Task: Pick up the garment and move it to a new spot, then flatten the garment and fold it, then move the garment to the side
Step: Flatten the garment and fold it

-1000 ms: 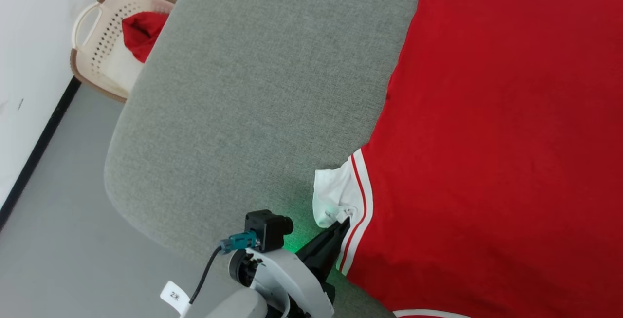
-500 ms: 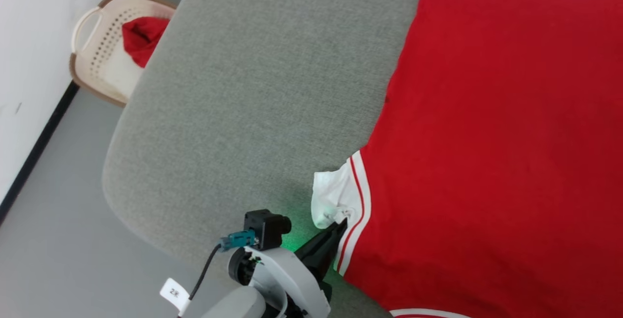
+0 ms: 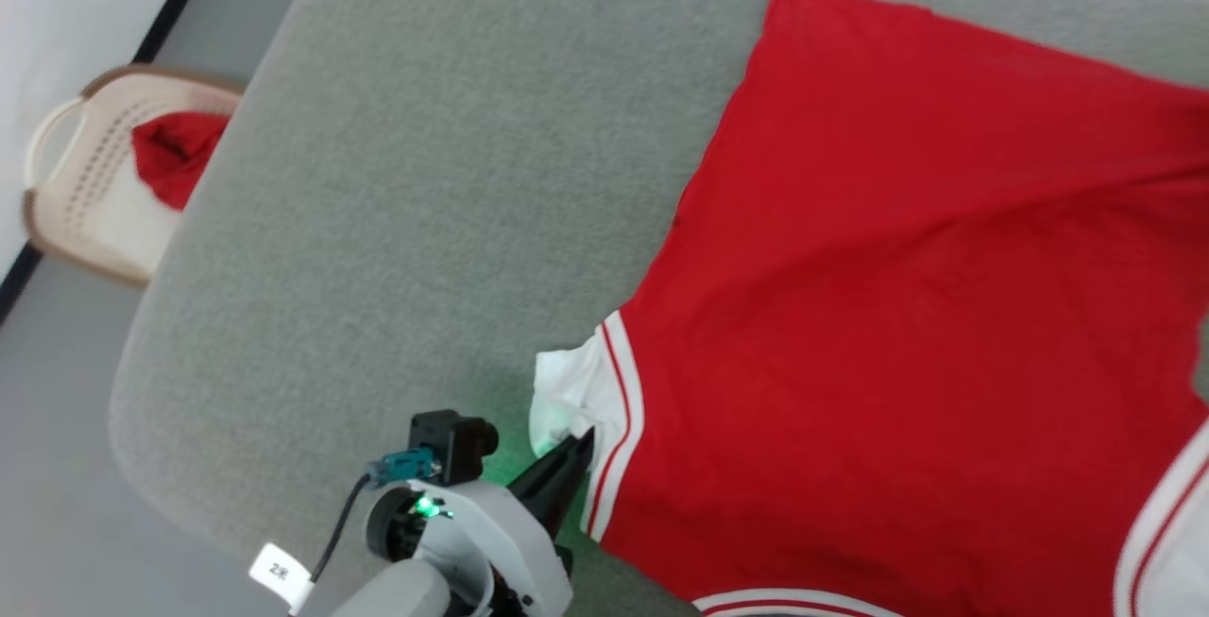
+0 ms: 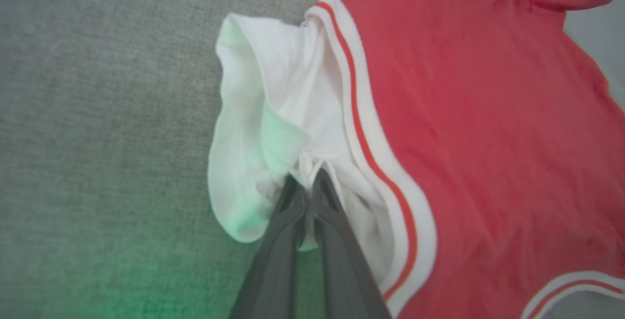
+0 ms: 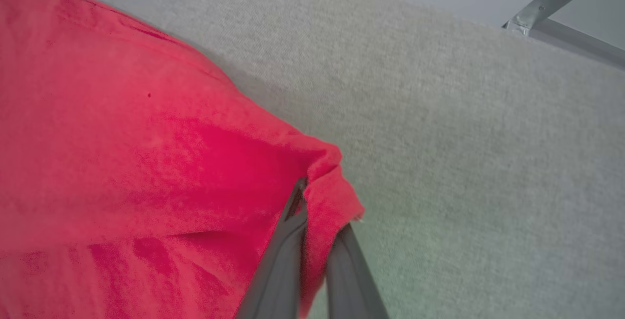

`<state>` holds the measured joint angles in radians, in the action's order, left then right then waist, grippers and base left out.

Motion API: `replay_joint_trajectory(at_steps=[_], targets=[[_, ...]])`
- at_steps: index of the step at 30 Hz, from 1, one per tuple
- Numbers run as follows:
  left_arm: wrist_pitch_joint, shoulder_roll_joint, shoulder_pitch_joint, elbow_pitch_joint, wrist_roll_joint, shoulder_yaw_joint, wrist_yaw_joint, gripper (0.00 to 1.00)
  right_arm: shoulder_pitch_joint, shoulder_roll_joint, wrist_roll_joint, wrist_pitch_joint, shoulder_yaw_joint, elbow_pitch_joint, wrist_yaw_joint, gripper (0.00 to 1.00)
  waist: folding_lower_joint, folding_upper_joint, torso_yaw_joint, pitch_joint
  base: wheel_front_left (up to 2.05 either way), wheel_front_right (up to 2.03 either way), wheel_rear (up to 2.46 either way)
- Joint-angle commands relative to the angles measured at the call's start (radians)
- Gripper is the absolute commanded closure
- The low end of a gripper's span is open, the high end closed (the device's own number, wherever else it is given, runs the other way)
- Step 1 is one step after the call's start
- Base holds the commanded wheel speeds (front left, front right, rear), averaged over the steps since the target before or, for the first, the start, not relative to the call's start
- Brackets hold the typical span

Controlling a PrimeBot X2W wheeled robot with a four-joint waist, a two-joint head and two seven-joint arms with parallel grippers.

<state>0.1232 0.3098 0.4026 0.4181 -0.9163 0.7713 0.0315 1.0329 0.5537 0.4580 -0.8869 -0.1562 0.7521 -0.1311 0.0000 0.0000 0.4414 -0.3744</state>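
Head view: the red jersey T-shirt (image 3: 897, 315) lies spread on the grey counter (image 3: 425, 173), filling the 3 o'clock half. My left claw (image 3: 586, 435), at 6 o'clock, is pinched tight on its white sleeve (image 4: 273, 114). My right claw (image 5: 320, 206) is clamped on a bunched red edge of the shirt. A laundry basket (image 3: 76, 211) holding red cloth (image 3: 170, 154) stands beyond the counter's edge at 9 o'clock.

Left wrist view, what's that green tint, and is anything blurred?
Left wrist view: green glow tints the garment and grey cushion by the left gripper. Head view: same glow; basket smeared. Right wrist view: garment soft.
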Motion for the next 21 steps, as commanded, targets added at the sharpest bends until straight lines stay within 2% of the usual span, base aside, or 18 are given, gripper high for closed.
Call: replay_joint_trajectory(at_steps=[1,6,10,11,21], targets=[[-0.012,0.03,-0.02,0.012,-0.004,-0.012,-0.029,1.0,-0.071,0.023,0.05,0.014,-0.016,-0.044,0.001,1.0,0.0,0.0,-0.068,0.065,0.0,0.0,0.0],[-0.025,0.066,-0.035,-0.028,-0.009,-0.023,-0.048,1.0,-0.239,0.063,0.156,0.044,-0.013,-0.158,0.001,1.0,0.0,0.0,-0.121,0.102,0.0,0.0,0.0],[-0.035,0.087,-0.044,-0.053,-0.013,-0.026,-0.06,1.0,-0.336,0.083,0.197,0.069,0.011,-0.227,0.001,1.0,0.0,0.0,-0.151,0.118,0.0,0.0,0.0],[-0.041,0.102,-0.054,-0.069,-0.015,-0.03,-0.068,1.0,-0.401,0.088,0.22,0.08,0.031,-0.27,0.001,1.0,0.0,0.0,-0.17,0.128,0.0,0.0,0.0],[-0.061,0.159,-0.088,-0.129,-0.023,-0.043,-0.099,1.0,-0.677,0.044,0.248,0.099,0.16,-0.462,0.001,1.0,0.0,0.0,-0.237,0.152,0.0,0.0,0.0]])
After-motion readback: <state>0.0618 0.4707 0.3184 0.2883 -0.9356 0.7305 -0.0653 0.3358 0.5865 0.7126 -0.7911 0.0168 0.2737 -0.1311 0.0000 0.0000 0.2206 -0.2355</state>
